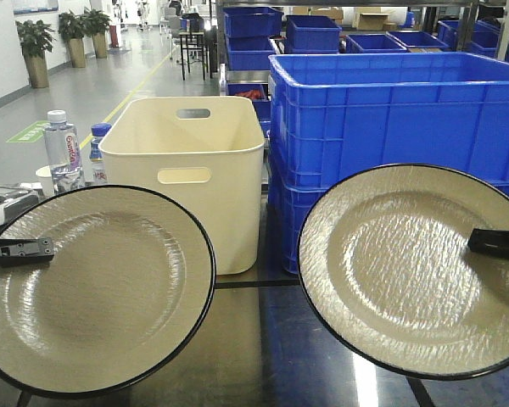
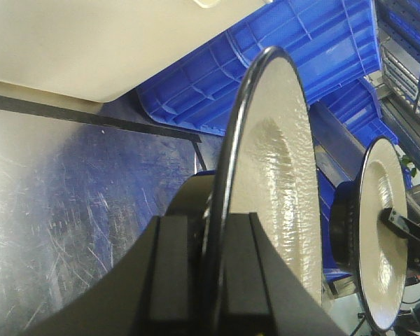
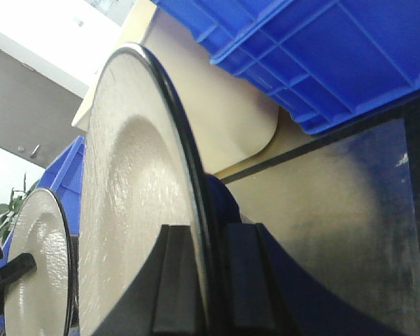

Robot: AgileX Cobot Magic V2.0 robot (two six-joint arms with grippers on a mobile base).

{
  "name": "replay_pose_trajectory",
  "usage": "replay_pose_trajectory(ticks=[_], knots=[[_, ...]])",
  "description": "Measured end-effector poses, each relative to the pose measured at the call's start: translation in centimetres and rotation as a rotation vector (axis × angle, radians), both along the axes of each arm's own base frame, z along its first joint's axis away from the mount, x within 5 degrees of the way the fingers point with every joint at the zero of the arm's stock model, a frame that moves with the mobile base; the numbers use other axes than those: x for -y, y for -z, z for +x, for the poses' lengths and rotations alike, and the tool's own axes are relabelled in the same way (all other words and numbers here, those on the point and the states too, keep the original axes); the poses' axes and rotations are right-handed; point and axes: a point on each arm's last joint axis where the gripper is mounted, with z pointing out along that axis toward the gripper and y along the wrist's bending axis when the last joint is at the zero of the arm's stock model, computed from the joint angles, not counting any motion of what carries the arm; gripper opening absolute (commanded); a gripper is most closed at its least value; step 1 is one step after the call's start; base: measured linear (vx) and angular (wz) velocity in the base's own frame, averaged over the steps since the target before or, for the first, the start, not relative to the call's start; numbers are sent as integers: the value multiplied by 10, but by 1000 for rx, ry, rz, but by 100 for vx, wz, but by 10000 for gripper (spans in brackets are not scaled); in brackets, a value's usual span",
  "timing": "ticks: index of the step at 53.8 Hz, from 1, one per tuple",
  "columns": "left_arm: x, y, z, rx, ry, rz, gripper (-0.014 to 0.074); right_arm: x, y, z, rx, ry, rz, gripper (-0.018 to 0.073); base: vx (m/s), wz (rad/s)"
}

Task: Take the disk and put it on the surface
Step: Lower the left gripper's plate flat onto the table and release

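The glossy dark tabletop (image 1: 254,356), crossed by black tape strips, carried everything but the disks. At its back right stood stacked blue crates (image 1: 390,110), and just beside them on the left a cream bin (image 1: 187,170) with handle slots. In front of these were two cream disks with black rims, both tilted nearly on edge over the tabletop. The left disk (image 1: 93,288) and the right disk (image 1: 399,271) were apart and faced the front camera. Their lower rims hung clear of the tabletop. The left tool (image 2: 208,220) was closed narrowly onto the left disk's rim, one finger on each face. The right tool (image 3: 206,231) pinched the right disk's rim likewise. A water bottle (image 1: 62,153) stood far left.
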Motion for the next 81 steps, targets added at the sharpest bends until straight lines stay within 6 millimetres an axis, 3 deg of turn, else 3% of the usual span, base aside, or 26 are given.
replay_pose_trajectory(ticks=[6, 18, 32, 45, 54, 73, 81], knots=[[9, 1, 1, -1, 22, 4, -8, 0, -2, 1, 27, 4, 7, -9, 0, 0], [51, 18, 18, -51, 78, 27, -4, 1, -5, 3, 49, 29, 29, -9, 0, 0], [92, 69, 48, -188, 52, 59, -2, 2, -6, 3, 57, 33, 30, -9, 0, 0], [134, 117, 62, -289, 104, 44, 29, 2, -6, 3, 63, 30, 22, -9, 0, 0], [152, 129, 64, -279, 148, 34, 141, 2, -6, 3, 65, 30, 21, -9, 0, 0], [162, 132, 62, -164, 217, 105, 560, 2, -6, 3, 66, 29, 19, -9, 0, 0], [162, 133, 63, -109, 230, 150, 613, 2, -6, 3, 70, 27, 15, -9, 0, 0]])
